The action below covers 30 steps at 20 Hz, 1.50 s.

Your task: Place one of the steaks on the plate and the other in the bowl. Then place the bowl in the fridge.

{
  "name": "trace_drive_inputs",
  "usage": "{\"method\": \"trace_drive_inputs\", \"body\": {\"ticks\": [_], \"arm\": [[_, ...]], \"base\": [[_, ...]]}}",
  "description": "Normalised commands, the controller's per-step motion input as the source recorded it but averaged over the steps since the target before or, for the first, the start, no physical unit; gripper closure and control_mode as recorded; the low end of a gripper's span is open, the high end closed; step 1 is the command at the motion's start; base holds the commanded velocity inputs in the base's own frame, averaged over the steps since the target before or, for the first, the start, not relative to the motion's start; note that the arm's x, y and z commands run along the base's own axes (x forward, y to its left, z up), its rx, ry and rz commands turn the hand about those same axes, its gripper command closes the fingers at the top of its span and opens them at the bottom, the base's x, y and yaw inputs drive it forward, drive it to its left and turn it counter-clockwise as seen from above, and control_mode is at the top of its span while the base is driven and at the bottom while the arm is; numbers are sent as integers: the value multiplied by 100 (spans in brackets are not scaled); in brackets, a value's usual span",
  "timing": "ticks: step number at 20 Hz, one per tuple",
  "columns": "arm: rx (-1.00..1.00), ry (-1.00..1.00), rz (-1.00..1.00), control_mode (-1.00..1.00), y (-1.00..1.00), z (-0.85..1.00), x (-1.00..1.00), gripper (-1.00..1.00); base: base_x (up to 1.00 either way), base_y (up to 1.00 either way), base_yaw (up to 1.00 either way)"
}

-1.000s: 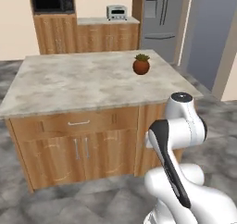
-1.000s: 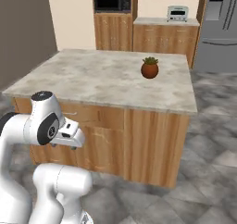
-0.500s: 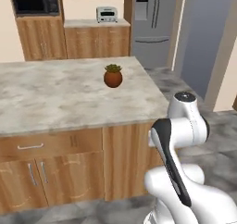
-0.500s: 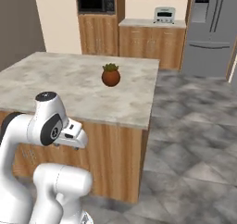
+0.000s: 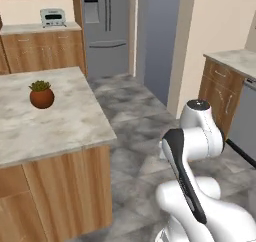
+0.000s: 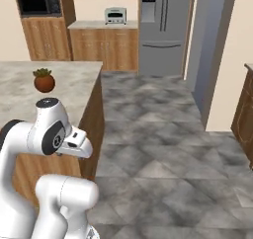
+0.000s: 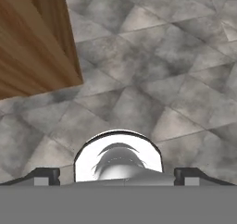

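Observation:
The fridge (image 5: 107, 30) stands at the back of the kitchen, tall and grey with both doors closed; it sits right of the toaster counter in the right base view (image 6: 163, 30). The steaks, the plate and the bowl are out of view. My gripper (image 7: 116, 177) points down at the grey tiled floor. Its two dark fingertips (image 7: 46, 176) stand wide apart, open, with nothing between them. The arm is folded close over the base.
The wooden island (image 5: 60, 131) with a marble top carries a small potted plant (image 5: 41, 94) on my left. A toaster (image 6: 114, 15) and microwave (image 6: 34, 2) sit on the back cabinets. Another counter (image 5: 230, 81) is at the right. Grey floor (image 6: 163, 134) stretches toward the fridge.
The whole picture has shifted: the base has turned right, so the island slid left and the fridge and hallway came into the middle. The gripper stays open.

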Motion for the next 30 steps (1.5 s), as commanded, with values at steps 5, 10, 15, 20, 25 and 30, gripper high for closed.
{"method": "trace_drive_inputs", "body": {"ticks": [5, 10, 15, 20, 25, 30], "arm": [[0, 0, 0, 100, 0, 0, 0, -100], [0, 0, 0, 100, 0, 0, 0, -100], [0, 0, 0, 100, 0, 0, 0, -100], [0, 0, 0, 100, 0, 0, 0, -100], [0, 0, 0, 100, 0, 0, 0, -100], [0, 0, 0, 100, 0, 0, 0, -100]], "base": [[71, -100, 13], [92, -100, 31], [100, -92, 11], [100, -13, -22], [100, -6, -5], [100, -20, 3]]}}
